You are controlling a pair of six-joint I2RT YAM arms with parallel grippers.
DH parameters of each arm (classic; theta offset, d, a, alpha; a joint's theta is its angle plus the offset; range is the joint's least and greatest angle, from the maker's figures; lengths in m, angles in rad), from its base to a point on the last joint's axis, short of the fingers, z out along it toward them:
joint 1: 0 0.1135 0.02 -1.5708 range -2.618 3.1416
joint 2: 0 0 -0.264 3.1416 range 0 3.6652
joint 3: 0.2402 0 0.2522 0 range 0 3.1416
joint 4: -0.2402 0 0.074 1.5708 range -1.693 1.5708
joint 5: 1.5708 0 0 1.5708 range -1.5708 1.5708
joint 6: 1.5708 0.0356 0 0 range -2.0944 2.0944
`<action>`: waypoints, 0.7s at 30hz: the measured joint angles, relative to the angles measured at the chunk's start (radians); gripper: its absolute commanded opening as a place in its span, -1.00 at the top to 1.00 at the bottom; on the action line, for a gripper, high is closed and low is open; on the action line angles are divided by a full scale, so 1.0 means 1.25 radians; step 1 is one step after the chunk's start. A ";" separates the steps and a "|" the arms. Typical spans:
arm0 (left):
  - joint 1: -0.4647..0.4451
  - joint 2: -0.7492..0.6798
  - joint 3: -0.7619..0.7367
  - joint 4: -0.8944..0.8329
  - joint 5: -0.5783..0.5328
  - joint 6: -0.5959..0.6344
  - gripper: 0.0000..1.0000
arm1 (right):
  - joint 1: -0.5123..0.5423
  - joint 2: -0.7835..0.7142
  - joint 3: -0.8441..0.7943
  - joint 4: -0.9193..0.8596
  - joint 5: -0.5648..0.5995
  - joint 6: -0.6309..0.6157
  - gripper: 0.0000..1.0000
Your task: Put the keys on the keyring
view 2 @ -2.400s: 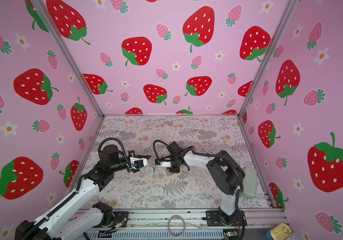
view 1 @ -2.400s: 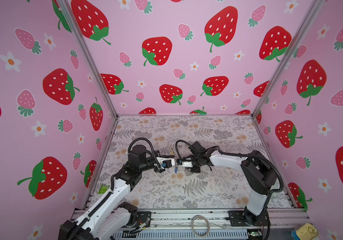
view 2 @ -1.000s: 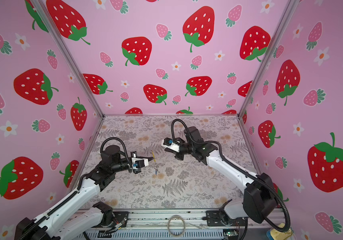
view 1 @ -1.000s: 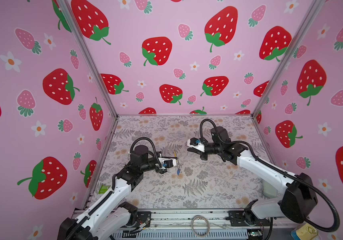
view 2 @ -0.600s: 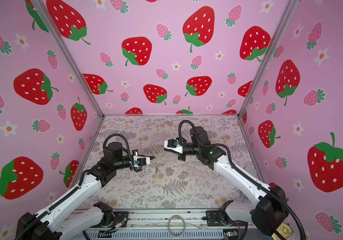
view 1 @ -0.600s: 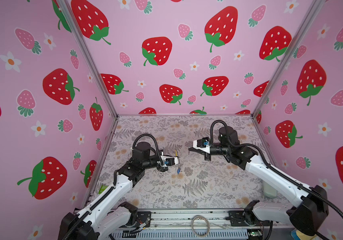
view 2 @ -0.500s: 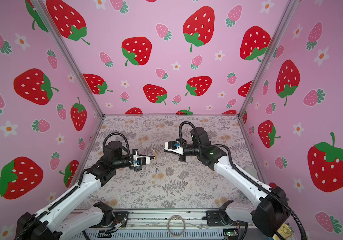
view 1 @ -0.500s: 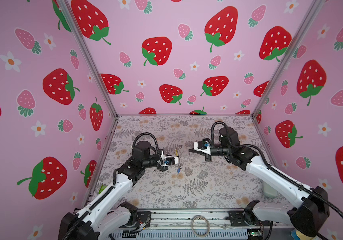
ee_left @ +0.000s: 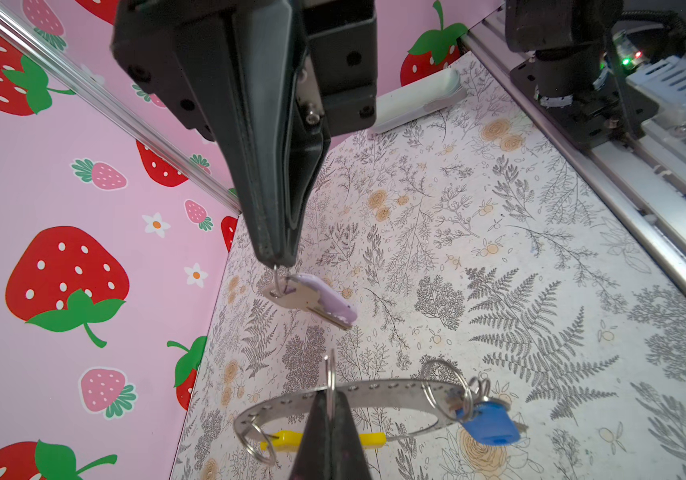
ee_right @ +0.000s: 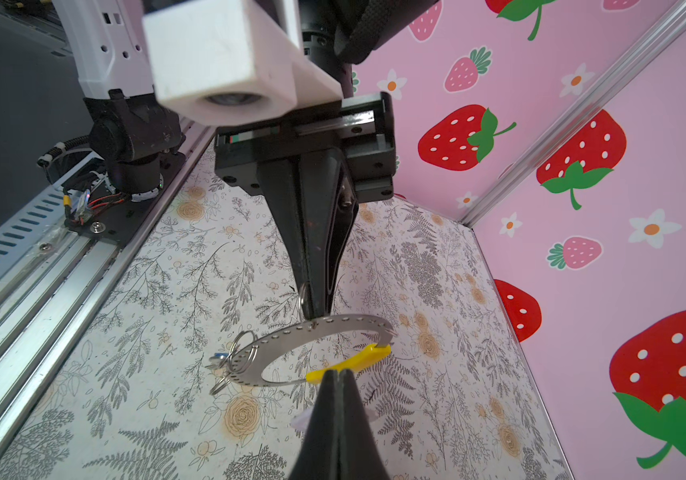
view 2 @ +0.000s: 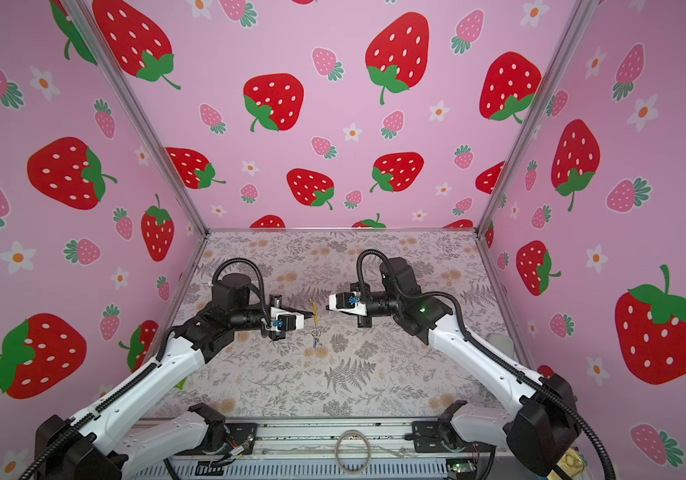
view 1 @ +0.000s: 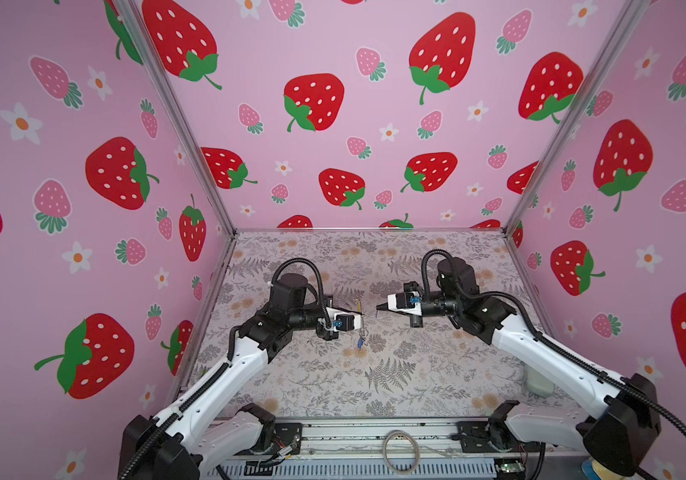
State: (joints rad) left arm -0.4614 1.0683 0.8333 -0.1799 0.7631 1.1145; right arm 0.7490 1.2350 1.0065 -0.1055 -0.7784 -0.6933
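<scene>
Two grips clenched: my left gripper (ee_left: 330, 395) pinches a loop on the keyring (ee_left: 374, 388), blue-tagged key (ee_left: 487, 419) dangling, above the floral mat (view 1: 416, 374); my right gripper (ee_left: 277, 259) clamps the loop of the lilac-tagged key (ee_left: 316, 299) just beside it. Pale hoop (view 1: 400, 451) on the front rail (view 1: 333, 436), white object (view 1: 539, 380) by the right strawberry wall (view 1: 624, 249).

The table (view 1: 416, 386) is carrying a pale covering printed with grey ferns and orange blossoms, stretching back from the front metal rail (view 1: 354, 434). A pale rounded object (view 1: 539, 382) is lying on it near the rail's right end. A plain pale hoop (view 1: 383, 451) is resting on the rail's middle.
</scene>
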 measured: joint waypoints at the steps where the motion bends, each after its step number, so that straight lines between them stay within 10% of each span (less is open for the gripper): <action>1: -0.003 0.004 0.008 -0.011 0.000 0.007 1.00 | 0.003 0.000 0.000 0.000 0.000 -0.005 1.00; 21: -0.037 0.057 0.085 -0.137 0.002 0.097 1.00 | 0.042 0.000 0.000 0.000 0.009 -0.072 1.00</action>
State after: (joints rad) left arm -0.5072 1.1397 0.9398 -0.3508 0.7650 1.2358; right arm 0.8009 1.2350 1.0065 -0.1059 -0.7673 -0.7837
